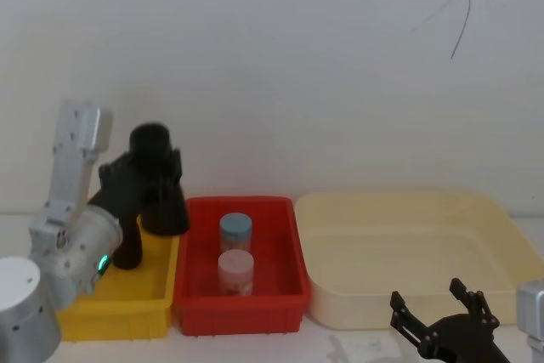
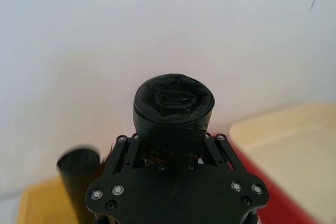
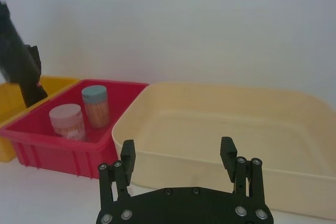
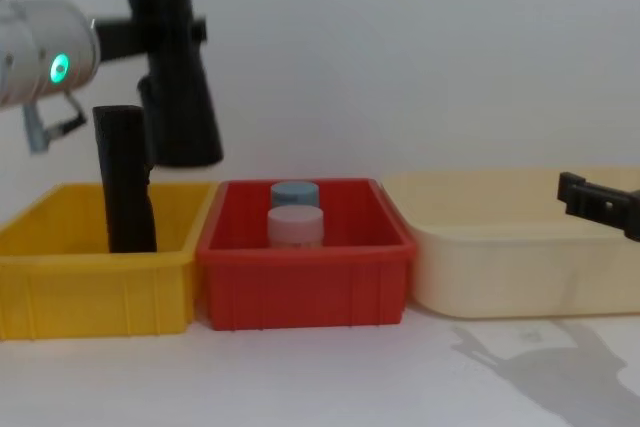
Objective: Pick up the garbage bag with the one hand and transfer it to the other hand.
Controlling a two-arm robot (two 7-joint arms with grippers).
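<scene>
No text, label or number can be read.

The scene is lit brightly and evenly, the white wall (image 1: 297, 65) is washed out, and a soft grey shadow (image 4: 520, 352) is cast on the counter (image 4: 300, 377).

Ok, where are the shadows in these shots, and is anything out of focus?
Chest view: a soft grey shadow lies on the table below the right end effector. Left wrist view: the garbage bag in the left end effector looks crisp, while the taller roll behind it is blurred. Head view: the bag's top looks smeared.
</scene>
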